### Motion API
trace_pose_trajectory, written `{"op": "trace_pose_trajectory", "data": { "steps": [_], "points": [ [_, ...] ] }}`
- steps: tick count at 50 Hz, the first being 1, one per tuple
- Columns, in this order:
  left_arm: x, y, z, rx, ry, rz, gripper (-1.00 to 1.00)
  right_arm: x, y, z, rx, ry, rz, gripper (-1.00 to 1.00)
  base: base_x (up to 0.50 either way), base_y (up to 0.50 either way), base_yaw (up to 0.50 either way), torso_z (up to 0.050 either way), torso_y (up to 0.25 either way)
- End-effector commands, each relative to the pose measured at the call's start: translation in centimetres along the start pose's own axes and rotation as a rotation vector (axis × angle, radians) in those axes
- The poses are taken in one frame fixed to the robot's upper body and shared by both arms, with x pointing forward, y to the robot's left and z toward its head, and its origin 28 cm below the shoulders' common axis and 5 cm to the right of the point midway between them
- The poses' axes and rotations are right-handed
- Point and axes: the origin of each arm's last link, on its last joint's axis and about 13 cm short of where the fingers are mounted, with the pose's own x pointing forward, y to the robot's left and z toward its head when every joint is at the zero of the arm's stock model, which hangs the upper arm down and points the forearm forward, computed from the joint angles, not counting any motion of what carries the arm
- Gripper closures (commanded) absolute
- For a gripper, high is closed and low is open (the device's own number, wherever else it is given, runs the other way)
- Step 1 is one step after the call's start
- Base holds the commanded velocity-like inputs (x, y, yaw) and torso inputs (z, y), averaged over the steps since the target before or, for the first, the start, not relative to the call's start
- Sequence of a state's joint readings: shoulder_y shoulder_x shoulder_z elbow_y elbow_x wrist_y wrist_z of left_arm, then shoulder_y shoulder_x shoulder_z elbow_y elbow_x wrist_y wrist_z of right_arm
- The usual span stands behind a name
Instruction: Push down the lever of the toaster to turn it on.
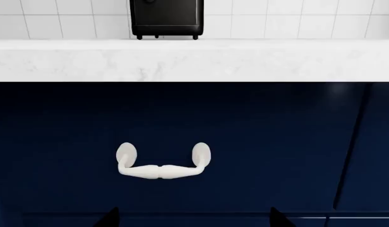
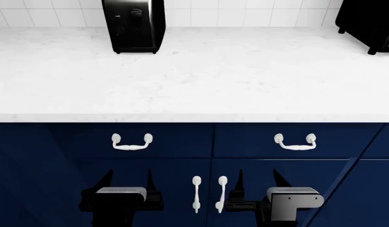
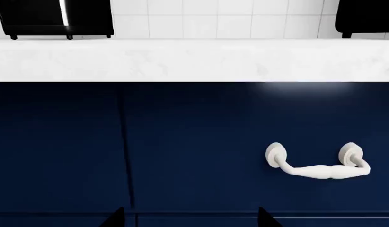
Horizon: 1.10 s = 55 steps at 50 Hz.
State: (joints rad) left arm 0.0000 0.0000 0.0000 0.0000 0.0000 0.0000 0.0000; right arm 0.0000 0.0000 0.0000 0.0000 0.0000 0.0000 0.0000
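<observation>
The toaster [image 2: 132,26] is tall and glossy black and stands at the back left of the white counter, against the tiled wall. Its lever [image 2: 136,13] is a small dark knob on the front face. The toaster's lower part also shows in the left wrist view [image 1: 166,19] and the right wrist view [image 3: 56,19]. My left gripper [image 2: 127,182] and right gripper [image 2: 258,179] are both open and empty. They hang low in front of the navy cabinet, well below the counter and far from the toaster. Only the fingertips [image 1: 109,218] [image 3: 115,218] show in the wrist views.
A wider black appliance with feet [image 2: 370,23] stands at the back right. The white marble counter [image 2: 213,75] has a front edge above navy drawers with white handles [image 2: 132,142] [image 2: 295,142]. Two vertical door handles [image 2: 196,194] sit between my grippers.
</observation>
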Motion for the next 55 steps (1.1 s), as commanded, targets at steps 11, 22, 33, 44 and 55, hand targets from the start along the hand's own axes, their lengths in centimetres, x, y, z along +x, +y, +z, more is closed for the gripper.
{"op": "trace_pose_trajectory", "data": {
  "steps": [11, 22, 33, 44, 55],
  "points": [
    [0.00, -0.03, -0.17, 0.018, 0.000, 0.005, -1.00, 0.03, 0.15, -0.01, -0.026, -0.016, -0.006, -1.00, 0.00, 0.23, 0.00, 0.000, 0.000],
    [-0.05, -0.07, -0.27, 0.026, -0.003, 0.000, -1.00, -0.05, 0.20, 0.01, -0.046, -0.021, -0.004, -1.00, 0.00, 0.50, 0.00, 0.000, 0.000],
    [-0.13, -0.14, -0.32, 0.029, -0.003, -0.004, -1.00, -0.09, 0.20, 0.11, -0.051, -0.024, -0.007, -1.00, 0.00, 0.50, 0.00, 0.000, 0.000],
    [-0.24, -0.18, -0.39, 0.034, -0.005, -0.007, -1.00, -0.07, 0.22, 0.16, -0.053, -0.026, -0.008, -1.00, 0.00, 0.50, 0.00, 0.000, 0.000],
    [-0.51, -0.31, -0.24, 0.037, -0.007, -0.008, -1.00, -0.08, 0.23, 0.25, -0.048, -0.026, -0.004, -1.00, 0.00, 0.50, 0.00, 0.000, 0.000]
  ]
}}
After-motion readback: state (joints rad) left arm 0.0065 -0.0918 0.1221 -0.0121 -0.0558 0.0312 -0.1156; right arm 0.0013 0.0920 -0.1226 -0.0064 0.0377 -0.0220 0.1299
